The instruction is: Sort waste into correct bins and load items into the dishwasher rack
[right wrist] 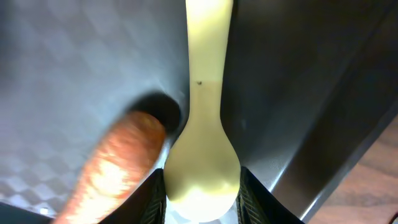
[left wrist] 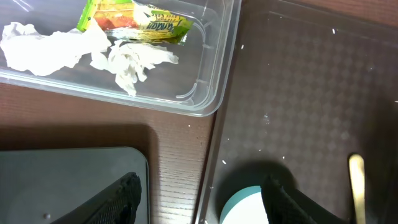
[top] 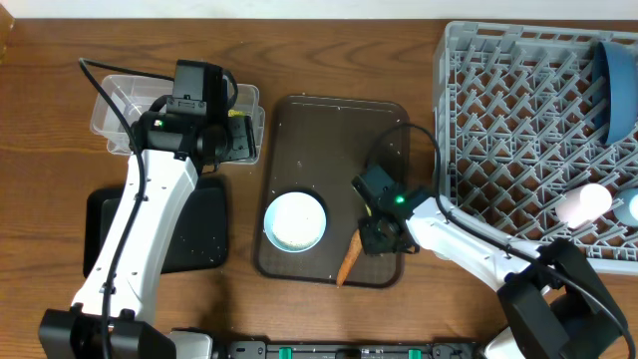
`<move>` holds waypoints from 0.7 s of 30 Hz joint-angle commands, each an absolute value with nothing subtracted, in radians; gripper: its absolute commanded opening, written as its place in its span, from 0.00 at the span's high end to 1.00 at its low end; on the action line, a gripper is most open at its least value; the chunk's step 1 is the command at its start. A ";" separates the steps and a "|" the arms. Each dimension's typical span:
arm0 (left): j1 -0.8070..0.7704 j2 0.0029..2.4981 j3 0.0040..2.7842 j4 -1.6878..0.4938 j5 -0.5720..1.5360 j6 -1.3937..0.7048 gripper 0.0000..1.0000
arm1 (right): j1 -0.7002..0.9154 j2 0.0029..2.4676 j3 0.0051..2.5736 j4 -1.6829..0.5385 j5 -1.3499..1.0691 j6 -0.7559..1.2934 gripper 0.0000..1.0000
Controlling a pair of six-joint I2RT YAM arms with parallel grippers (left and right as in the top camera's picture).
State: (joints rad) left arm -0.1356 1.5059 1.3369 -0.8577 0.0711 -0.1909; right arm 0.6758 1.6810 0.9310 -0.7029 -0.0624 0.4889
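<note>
The brown tray (top: 334,120) sat in the middle of the table, and everything else lay around it. Near its front right corner the right gripper (right wrist: 202,194) was down at the tray floor. Its jaws stood narrow but still open on either side of the bowl end of the cream-coloured spoon (right wrist: 203,93), whose handle ran away from the camera across the tray. The carrot (right wrist: 115,171) lay just beside the spoon's bowl, slanting toward the tray's front rim. The white bowl (top: 295,221) stood upright in the tray's front left part, and a few rice grains (left wrist: 266,118) were scattered over the tray's patterned floor. The left gripper (left wrist: 202,186) hung just left of the tray with its jaws wide apart and nothing between them. Just left of the tray's far half stood the clear tub (left wrist: 211,93), holding the snack wrapper (left wrist: 134,15) and the crumpled tissue (left wrist: 62,46). The black tray (top: 199,234) lay left of the brown tray's near half, partly under the left arm. To the right of the tray stood the dishwasher rack (top: 498,110), with the blue plate (top: 618,90) propped on edge toward its far right side. The pink cup (top: 583,204) and the light-blue cup (top: 630,209) sat along the rack's near side.
</note>
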 commanded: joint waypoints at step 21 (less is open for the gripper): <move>-0.136 1.509 1.344 -0.859 0.059 -0.200 0.36 | 0.564 1.688 1.153 -0.822 0.036 0.410 0.69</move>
State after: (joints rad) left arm -0.1356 1.5059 1.3369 -0.8570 0.0711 -0.1909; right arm 0.5793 1.6817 1.1198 -0.8131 0.0193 0.4339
